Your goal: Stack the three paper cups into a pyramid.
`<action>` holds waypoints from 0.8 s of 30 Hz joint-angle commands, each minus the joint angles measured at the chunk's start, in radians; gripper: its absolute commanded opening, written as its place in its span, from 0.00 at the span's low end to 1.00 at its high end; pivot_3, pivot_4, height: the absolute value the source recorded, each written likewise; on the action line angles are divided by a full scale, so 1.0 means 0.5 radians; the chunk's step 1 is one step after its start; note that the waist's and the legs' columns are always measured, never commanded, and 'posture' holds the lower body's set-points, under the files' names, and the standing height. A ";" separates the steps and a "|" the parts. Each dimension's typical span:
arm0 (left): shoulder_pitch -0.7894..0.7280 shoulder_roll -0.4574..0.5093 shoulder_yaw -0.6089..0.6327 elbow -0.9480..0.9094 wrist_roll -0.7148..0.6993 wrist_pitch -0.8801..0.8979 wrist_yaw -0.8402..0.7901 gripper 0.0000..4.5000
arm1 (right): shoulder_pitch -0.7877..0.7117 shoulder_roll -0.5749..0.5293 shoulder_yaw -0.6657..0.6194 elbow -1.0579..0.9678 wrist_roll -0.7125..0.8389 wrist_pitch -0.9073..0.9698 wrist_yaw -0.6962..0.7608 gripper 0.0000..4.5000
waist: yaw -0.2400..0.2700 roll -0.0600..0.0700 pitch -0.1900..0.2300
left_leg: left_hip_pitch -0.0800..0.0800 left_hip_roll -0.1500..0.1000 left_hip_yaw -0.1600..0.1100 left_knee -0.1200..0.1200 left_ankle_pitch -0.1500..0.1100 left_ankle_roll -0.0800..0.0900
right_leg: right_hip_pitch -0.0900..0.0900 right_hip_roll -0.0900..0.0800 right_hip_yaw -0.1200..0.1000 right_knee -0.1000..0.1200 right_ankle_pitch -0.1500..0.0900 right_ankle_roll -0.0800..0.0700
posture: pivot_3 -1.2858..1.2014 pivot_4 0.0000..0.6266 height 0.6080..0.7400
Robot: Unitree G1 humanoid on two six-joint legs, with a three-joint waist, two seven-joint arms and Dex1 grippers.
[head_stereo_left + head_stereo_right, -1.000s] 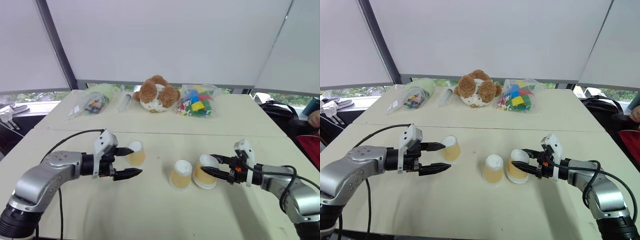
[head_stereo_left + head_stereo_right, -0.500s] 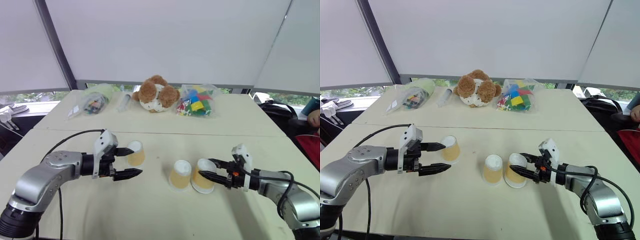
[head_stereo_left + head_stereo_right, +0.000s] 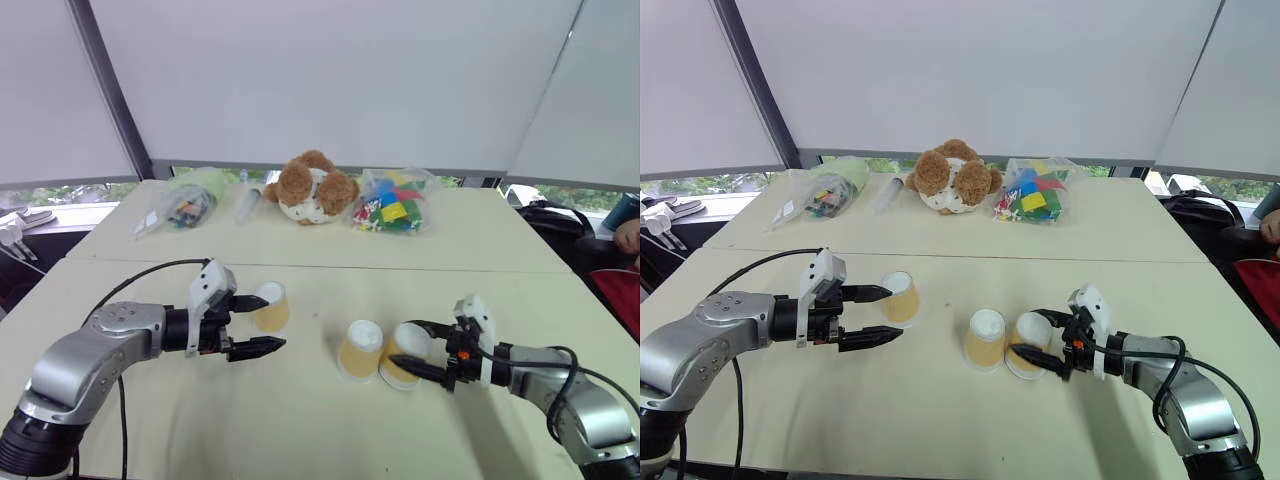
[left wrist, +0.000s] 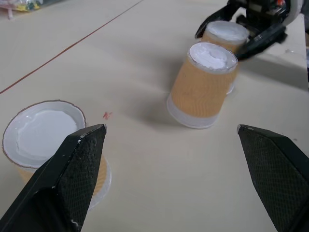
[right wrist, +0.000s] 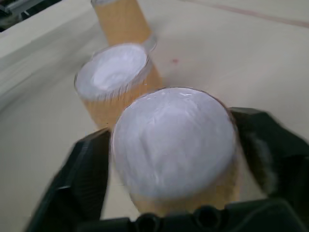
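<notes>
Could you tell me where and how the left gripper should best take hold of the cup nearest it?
Grip the far-left cup across its tan side wall, near mid-height, coming in level from the left gripper's side. It stands upside down and tapers upward, so its sides offer two opposed faces; the open fingers do not flank it yet.

right end effector (image 3: 1043,341) around cup (image 3: 1028,343) (upside down), table (image 3: 940,420)

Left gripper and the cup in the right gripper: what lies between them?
The middle cup, upside down on the table, seen in the left eye view.

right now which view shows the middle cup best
The left wrist view: the middle cup stands whole and unblocked, upside down. The eye views show it small, and the right wrist view has it behind the cup between the right gripper's fingers.
</notes>
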 commanded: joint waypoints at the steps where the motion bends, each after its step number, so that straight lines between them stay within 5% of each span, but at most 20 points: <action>1: -0.004 0.016 0.042 -0.044 -0.023 0.004 0.000 1.00 | -0.015 -0.018 -0.056 -0.110 0.043 0.011 -0.017 0.98 | 0.001 0.000 0.000 | 0.000 0.000 0.000 0.000 0.000 0.000 | 0.000 0.000 0.000 0.000 0.000 0.000 | 0.52 0.24 1.00; 15: 0.094 -0.026 0.215 0.181 0.097 -0.133 0.151 1.00 | -0.365 -0.195 -0.345 -0.347 0.416 0.400 -0.131 0.98 | 0.000 0.000 0.000 | 0.000 0.000 -0.001 0.000 0.000 0.000 | -0.001 0.000 0.000 0.000 0.000 0.000 | 0.52 0.24 1.00; 24: 0.065 -0.371 0.149 0.445 0.418 -0.603 0.468 1.00 | -0.533 -0.515 -0.393 -0.479 0.749 0.835 -0.040 0.98 | 0.045 -0.001 0.000 | -0.001 0.000 -0.001 0.000 -0.001 0.002 | -0.001 -0.004 0.001 -0.002 0.000 0.000 | 0.52 0.24 1.00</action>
